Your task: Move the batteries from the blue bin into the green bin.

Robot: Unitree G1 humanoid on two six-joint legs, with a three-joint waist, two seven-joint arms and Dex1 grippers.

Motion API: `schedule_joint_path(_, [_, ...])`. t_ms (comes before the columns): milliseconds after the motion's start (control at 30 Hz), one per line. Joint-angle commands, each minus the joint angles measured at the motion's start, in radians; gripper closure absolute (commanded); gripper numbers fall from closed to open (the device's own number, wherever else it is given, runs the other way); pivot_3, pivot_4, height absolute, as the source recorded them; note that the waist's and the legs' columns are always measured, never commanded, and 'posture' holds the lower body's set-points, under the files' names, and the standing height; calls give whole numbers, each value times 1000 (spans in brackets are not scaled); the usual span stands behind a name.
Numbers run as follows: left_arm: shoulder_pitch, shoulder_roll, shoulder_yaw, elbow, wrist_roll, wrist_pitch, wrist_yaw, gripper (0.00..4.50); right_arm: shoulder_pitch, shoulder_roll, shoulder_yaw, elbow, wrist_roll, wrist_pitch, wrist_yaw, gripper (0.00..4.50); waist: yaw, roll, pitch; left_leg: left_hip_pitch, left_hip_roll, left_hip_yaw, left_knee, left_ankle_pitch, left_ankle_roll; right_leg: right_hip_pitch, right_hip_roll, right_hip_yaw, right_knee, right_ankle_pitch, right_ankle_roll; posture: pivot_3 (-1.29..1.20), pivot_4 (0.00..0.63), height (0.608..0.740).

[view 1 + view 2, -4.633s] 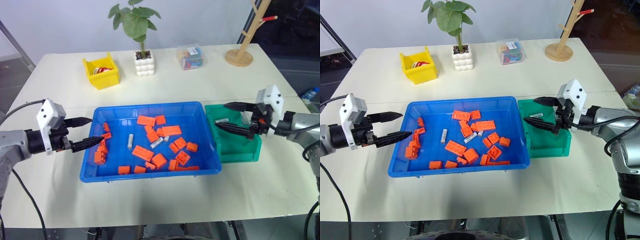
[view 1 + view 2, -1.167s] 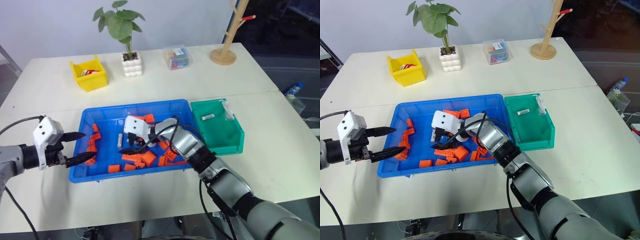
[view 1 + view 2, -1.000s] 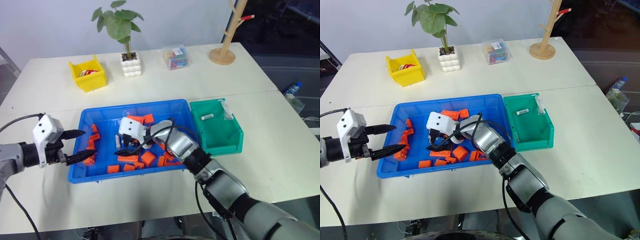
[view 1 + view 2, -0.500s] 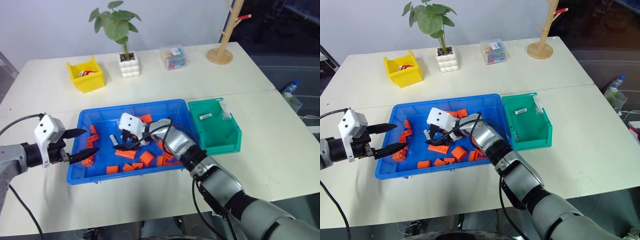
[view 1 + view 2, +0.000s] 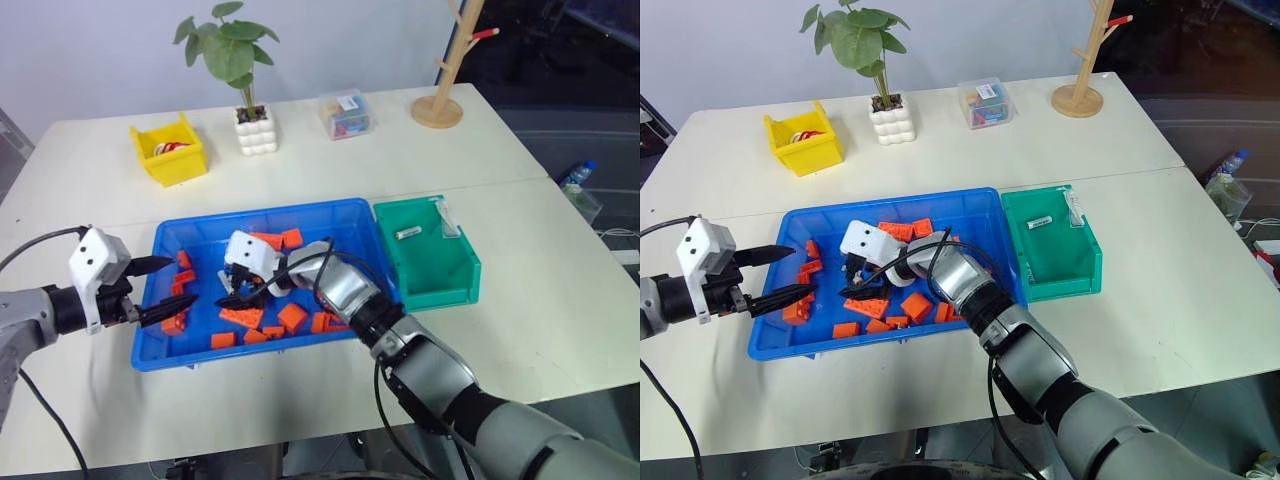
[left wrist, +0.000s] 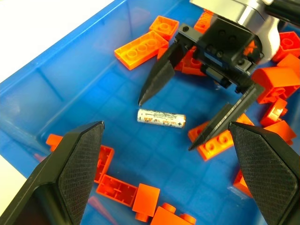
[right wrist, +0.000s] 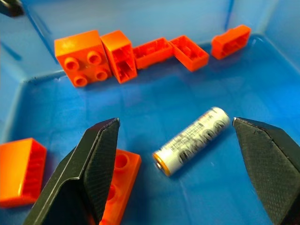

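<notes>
Got the right gripper (image 6: 194,119) wide open, empty, straddling the battery (image 7: 192,140); long axis runs btwn fingertips, not across.

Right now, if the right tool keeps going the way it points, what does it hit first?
Most likely the battery lying on the blue bin floor, straight ahead between the open fingers of the right tool. Orange bricks sit farther along; depth is hard to judge.

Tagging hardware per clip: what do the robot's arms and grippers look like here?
Both arms are silver-grey metal with black joints and loose black cables. Each ends in a white boxy housing carrying two black pointed fingers with textured inner pads: left gripper, right gripper.
</notes>
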Motion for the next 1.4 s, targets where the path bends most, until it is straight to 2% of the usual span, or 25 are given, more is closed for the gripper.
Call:
schedule_joint_path(33, [-5,0,34,-18,-9,-8,3,0,-13,17,5,15,-22,-25,-19,1865,0,0,0,0,0,0,0,0,0,0,0,0,0,0,0,0,150,740])
schedule_joint_path(200, [-4,1,37,-18,-9,-8,5,0,-16,13,-2,38,-31,-40,-33,4485,0,0,0,1,0,1,0,0,0,0,0,1,0,0,0,0,150,740])
schedule_joint_path(433, [-13,0,31,-14,-8,-9,7,0,-27,4,-21,38,-33,-41,-45,4485,0,0,0,8,0,4,-9,1,-2,2,0,4,0,0,0,0,150,740])
schedule_joint_path(833, [-22,-3,24,-8,-3,-15,6,0,-10,-4,-14,-45,-37,-26,-25,4485,-1,0,0,7,0,4,-10,1,-2,0,0,5,-1,0,0,0,150,740])
schedule_joint_path(933, [-20,-4,24,-9,-3,-16,4,0,-11,-4,-15,-56,-40,-30,-29,3629,-1,0,0,7,0,4,-10,1,-2,0,0,5,-1,0,0,0,150,740])
schedule_joint_path(1167, [-15,-6,27,-12,-2,-17,3,0,-4,-24,6,-58,-66,-43,-28,73,0,0,0,7,1,5,-10,1,-2,0,1,5,-1,0,0,0,150,740])
schedule_joint_path(1400, [-21,-5,27,-11,-1,-18,7,0,4,-33,19,-36,-83,-57,-14,73,-1,0,0,7,1,5,-10,1,-2,-1,1,6,0,0,0,0,150,740])
